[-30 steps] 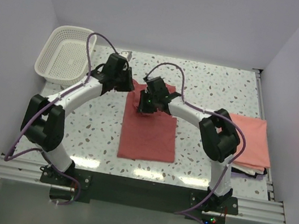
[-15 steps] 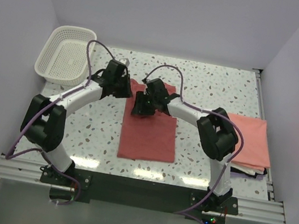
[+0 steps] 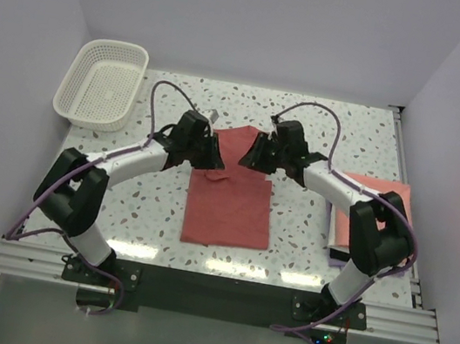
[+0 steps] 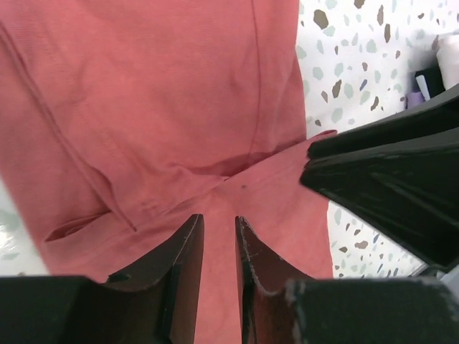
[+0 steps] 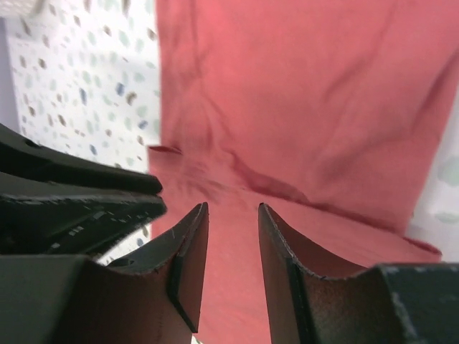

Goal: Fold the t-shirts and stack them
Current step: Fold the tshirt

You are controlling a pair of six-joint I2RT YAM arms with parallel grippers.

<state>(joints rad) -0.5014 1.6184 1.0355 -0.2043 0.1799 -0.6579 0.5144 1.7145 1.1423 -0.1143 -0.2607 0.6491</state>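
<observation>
**tbone:** ok so where was the shirt at that point?

**mako:** The dusty red t-shirt was lying flat in the middle of the table. It was folded into a long rectangle, with a narrower bit sticking out on the far side. Both arms were bent in over that far bit, one on each side of it.

**tbone:** were they actually holding it?

**mako:** Didn't look like it. The left gripper was over the left edge of the cloth with its fingers barely apart, just a thin slit, and nothing was pinched in there. You could see the shirt's seam and a wrinkle right past the tips. The right gripper had a somewhat wider gap, again with only red fabric behind it and nothing in the jaws. I couldn't tell if the tips were touching the cloth.

**tbone:** and the other shirt?

**mako:** The salmon pink t-shirt was folded at the right edge of the table, on top of some white and dark stuff. It sat well apart from the red one. The white basket was in the far left corner.
</observation>
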